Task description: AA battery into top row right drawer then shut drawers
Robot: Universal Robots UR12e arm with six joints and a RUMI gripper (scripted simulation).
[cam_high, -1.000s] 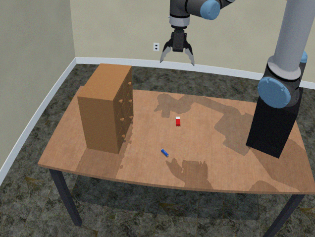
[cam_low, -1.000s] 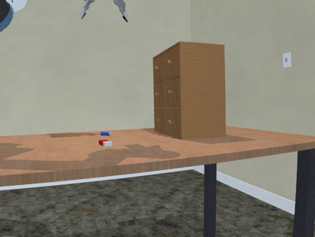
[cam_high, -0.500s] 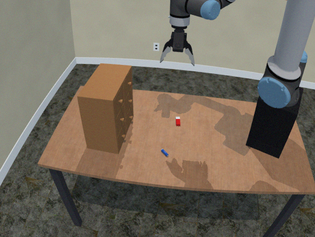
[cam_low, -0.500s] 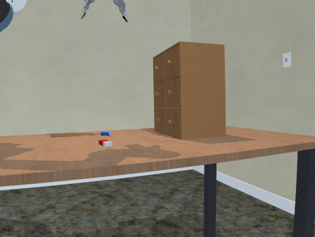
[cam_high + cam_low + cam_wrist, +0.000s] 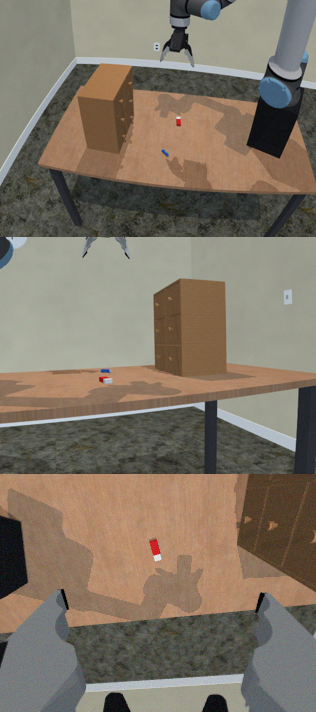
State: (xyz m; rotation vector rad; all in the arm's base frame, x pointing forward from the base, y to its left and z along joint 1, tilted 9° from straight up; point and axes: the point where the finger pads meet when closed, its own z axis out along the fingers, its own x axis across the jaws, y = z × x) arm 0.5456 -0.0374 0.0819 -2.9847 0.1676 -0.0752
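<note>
On the wooden table [image 5: 204,142] [image 5: 255,374] [image 5: 115,519], the battery [image 5: 165,152] [image 5: 106,370] lies toward the long edge opposite the outlet; the gripper [image 5: 177,63] [image 5: 106,258] [image 5: 161,592], spread wide overhead, seems at the reaching step, next needing a drawer opened or a descent.

A red-and-white block [image 5: 178,121] [image 5: 105,380] [image 5: 155,550] is borne flat by the desk [image 5: 204,142] [image 5: 229,383] [image 5: 120,524]. An outlet [image 5: 156,46] and a switch [image 5: 287,296] are wall-mounted. The mottled floor [image 5: 38,204] [image 5: 102,445] [image 5: 175,654] is edged by white skirting [image 5: 166,64] [image 5: 247,425] [image 5: 165,683].
</note>
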